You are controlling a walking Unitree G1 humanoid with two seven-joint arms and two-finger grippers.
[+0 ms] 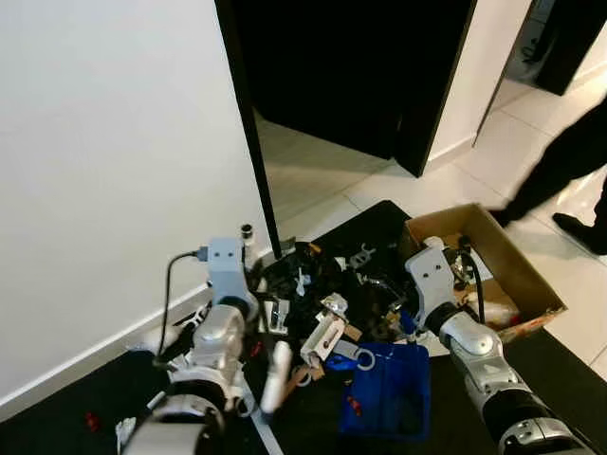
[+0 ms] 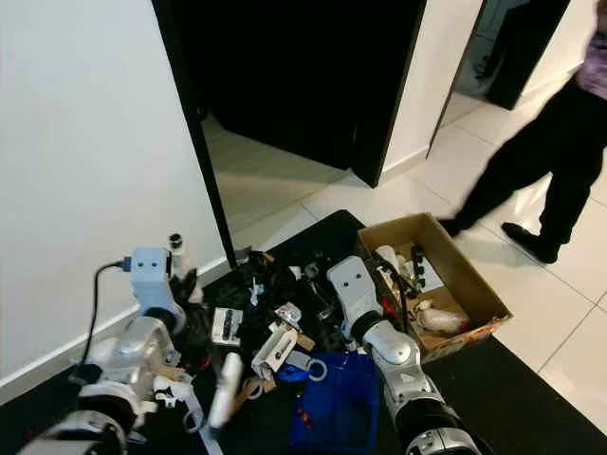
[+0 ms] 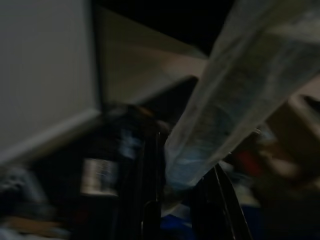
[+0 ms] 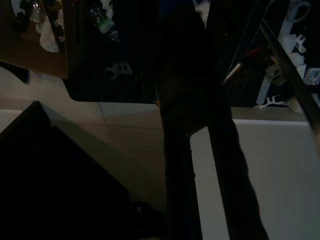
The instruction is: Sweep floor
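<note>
So the white handle (image 3: 240, 90) runs right between the two black fingers of the left gripper (image 3: 182, 200), which looks clamped on its lower end, high above the heap of small clutter (image 1: 313, 284) on the black mat (image 1: 379, 223) next to the wall. The right gripper (image 4: 200, 150) hangs over the same mess near the blue tray (image 1: 389, 389), and honestly it's too dark to tell if its fingers are apart or closed. The tray has a little red bit in it, and the cardboard box (image 2: 474, 280) just beside the right arm holds a jumble of white and dark odds and ends.
</note>
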